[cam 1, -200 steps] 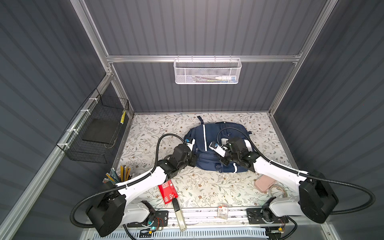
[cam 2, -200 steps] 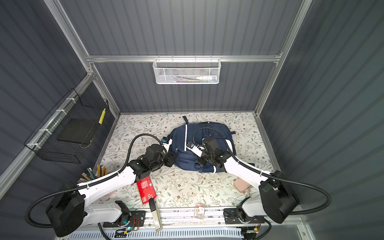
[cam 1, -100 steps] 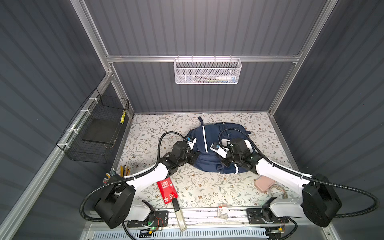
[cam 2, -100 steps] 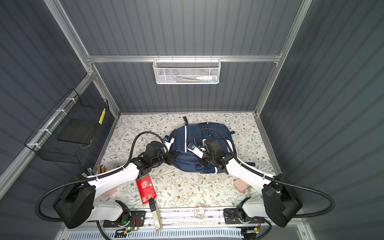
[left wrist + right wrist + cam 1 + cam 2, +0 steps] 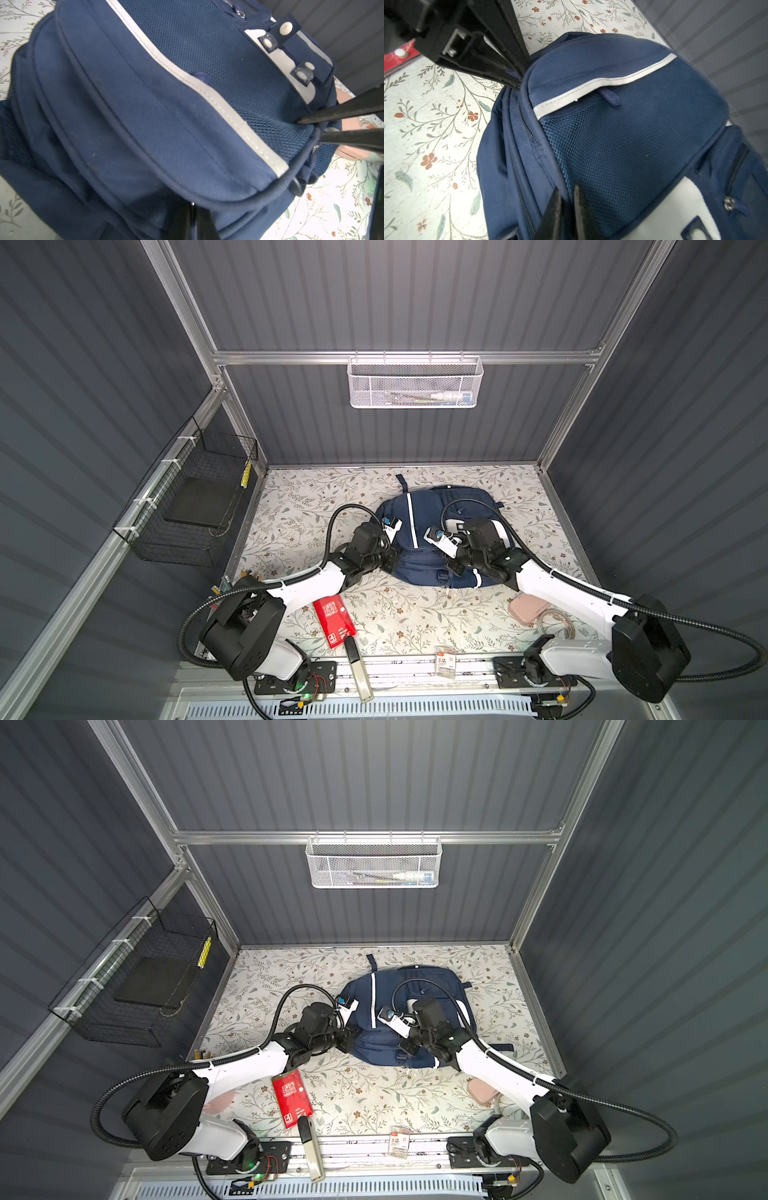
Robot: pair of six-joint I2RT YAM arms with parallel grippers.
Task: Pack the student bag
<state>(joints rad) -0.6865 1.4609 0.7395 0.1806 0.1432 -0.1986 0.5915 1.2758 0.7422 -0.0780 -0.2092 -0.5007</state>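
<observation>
The student bag [image 5: 424,506] is a navy-blue backpack with white stripes, lying flat mid-table in both top views. My left gripper [image 5: 390,562] is at its near left edge. In the left wrist view its fingers [image 5: 193,207] are pressed together on the zip seam of the bag [image 5: 166,83], a small shiny bit between the tips. My right gripper [image 5: 451,566] is at the bag's near middle. In the right wrist view it [image 5: 566,199] is shut on the piped edge of the mesh pocket [image 5: 633,135]. Each wrist view also shows the opposite gripper pinching the bag's rim.
A red booklet [image 5: 334,622] and a black-and-beige tool [image 5: 357,668] lie near the front left. A pink case [image 5: 528,609] and a coiled cord [image 5: 557,620] lie front right. A white mesh basket [image 5: 414,383] hangs on the back wall, a black wire basket [image 5: 195,506] on the left wall.
My left gripper has moved right onto the bag's left edge and closed on the seam. The right gripper has kept its hold and barely moved.
</observation>
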